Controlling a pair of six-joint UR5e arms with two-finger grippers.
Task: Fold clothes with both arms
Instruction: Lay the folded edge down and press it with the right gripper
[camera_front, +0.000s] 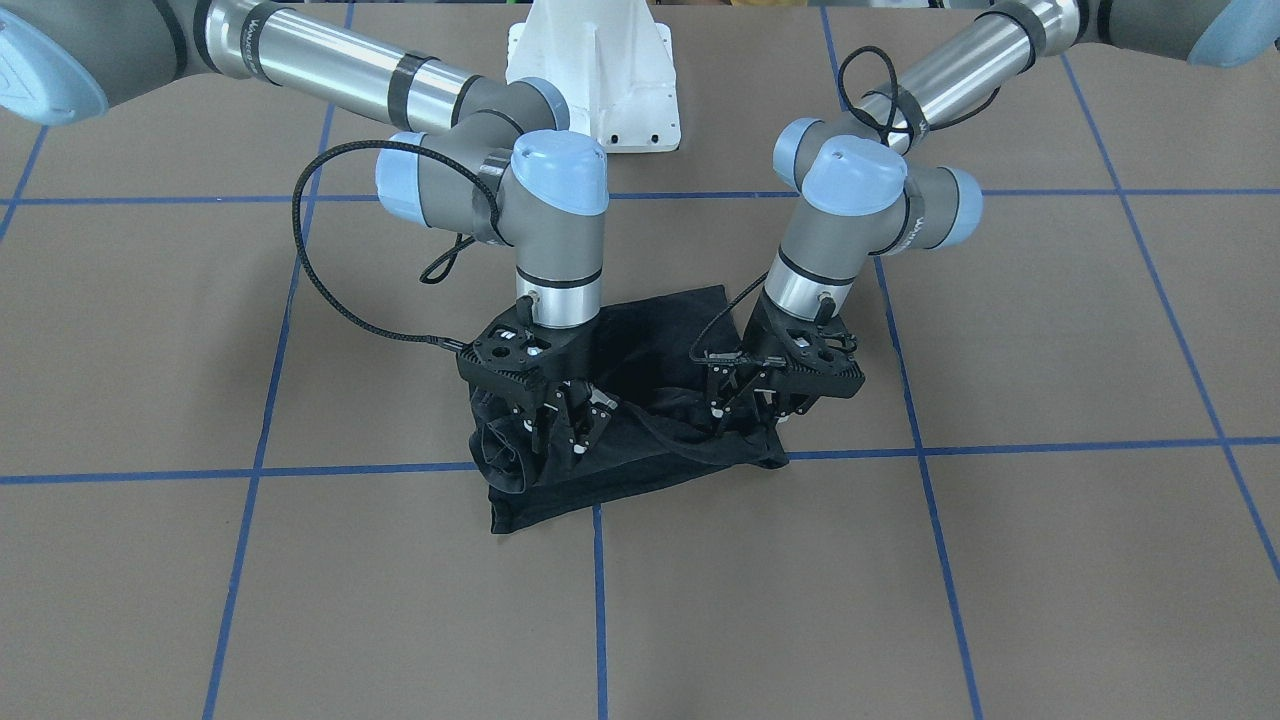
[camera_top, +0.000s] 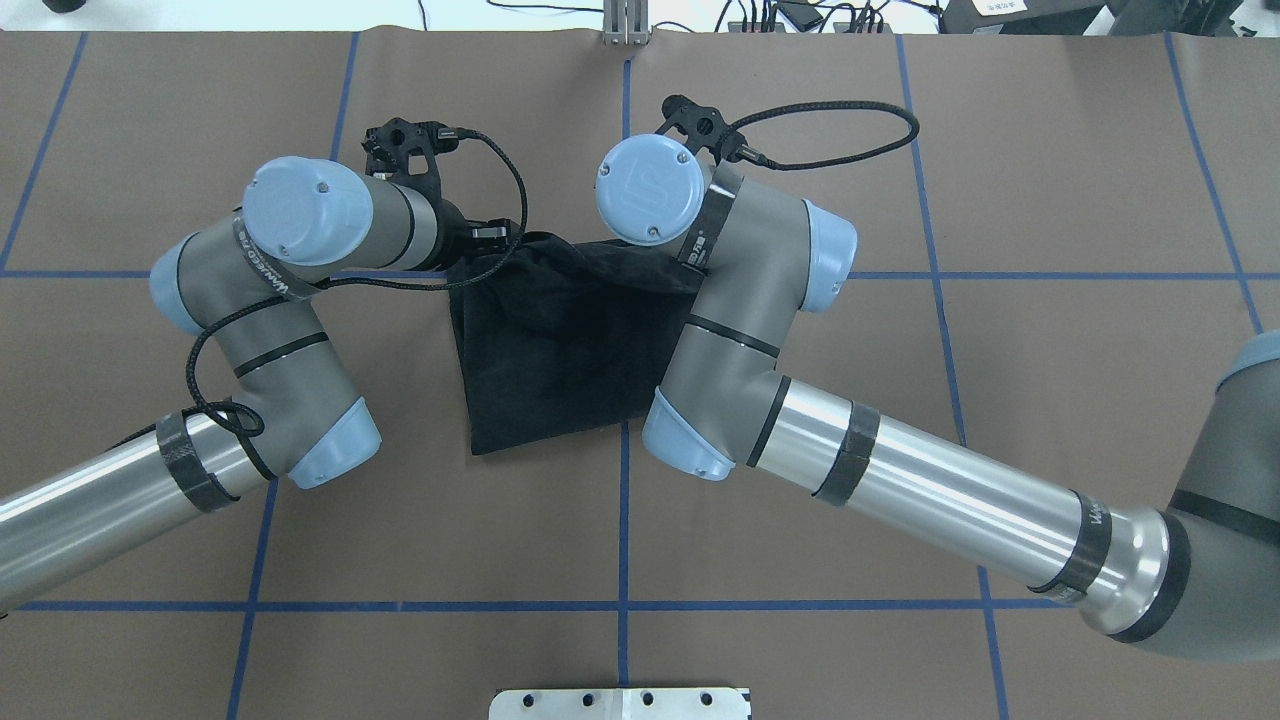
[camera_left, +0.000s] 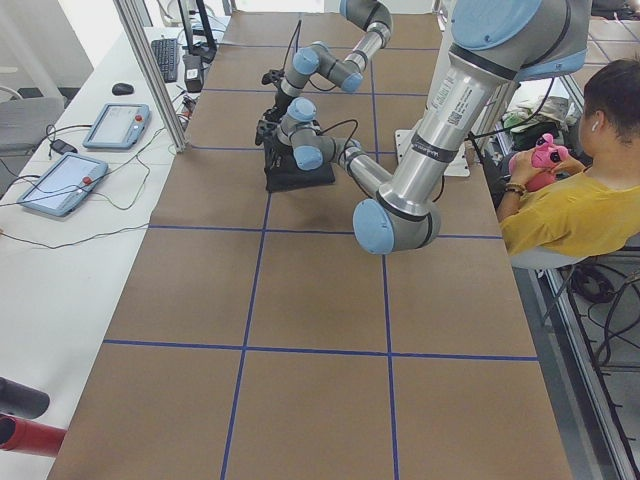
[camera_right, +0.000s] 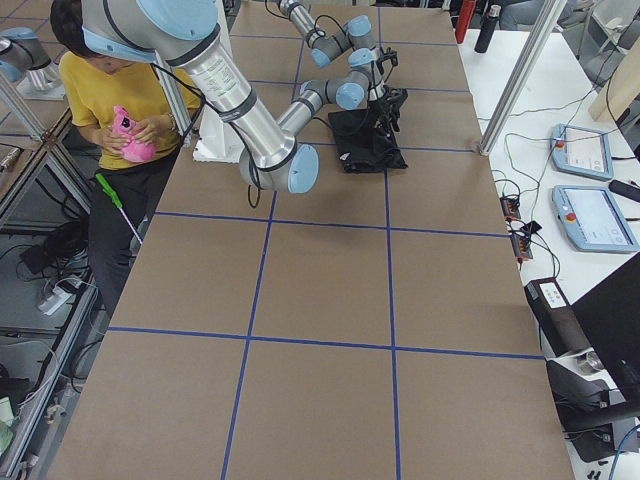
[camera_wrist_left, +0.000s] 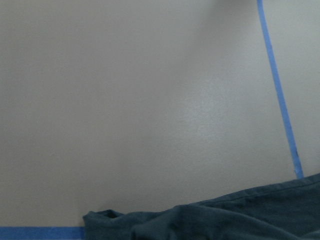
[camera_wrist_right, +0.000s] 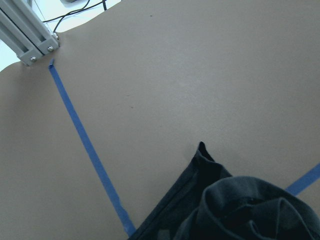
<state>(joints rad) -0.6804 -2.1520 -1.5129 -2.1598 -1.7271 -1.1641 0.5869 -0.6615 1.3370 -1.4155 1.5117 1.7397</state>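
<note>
The black T-shirt (camera_front: 620, 400) lies bunched near the table's (camera_front: 1050, 560) middle, its edge farthest from the robot lifted and rumpled. The right gripper (camera_front: 570, 425), at 9 o'clock of the shirt in the front-facing view, and the left gripper (camera_front: 750, 400) at 3 o'clock, both are partly open at that edge. If either grip is shallow once they close, the cloth could slip and the fold land crooked.

Black T-shirt (camera_front: 640, 400), folded roughly rect., far edge bunched, table centre, betw. both arms
</note>
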